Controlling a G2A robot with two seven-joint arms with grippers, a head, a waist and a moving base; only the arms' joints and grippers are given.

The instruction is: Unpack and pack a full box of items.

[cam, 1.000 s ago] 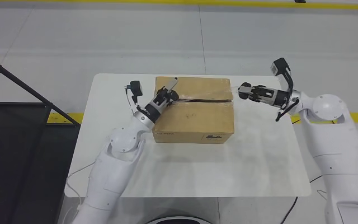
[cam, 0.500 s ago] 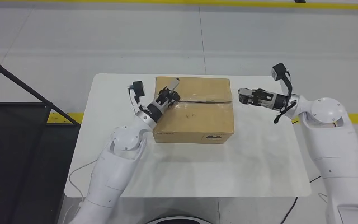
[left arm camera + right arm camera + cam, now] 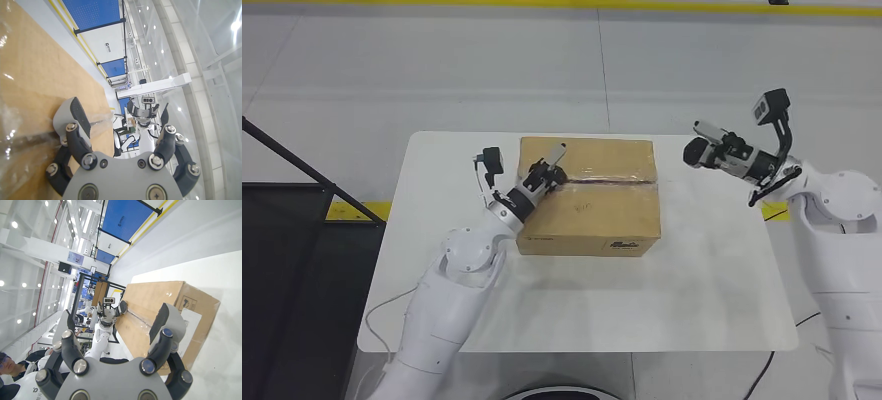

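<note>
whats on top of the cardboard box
On the brown cardboard box: the left arm's open jaws, at the clear tape along its centre seam. The contents are hidden under the shut flaps.

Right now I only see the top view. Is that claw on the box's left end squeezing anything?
Observer: No. The left gripper is open. One finger pad lies on top of the box at its seam, and the other finger is in the air.
Operator: And the other claw, off to the side?
Observer: The right gripper is open too, with nothing between its fingers.
</note>
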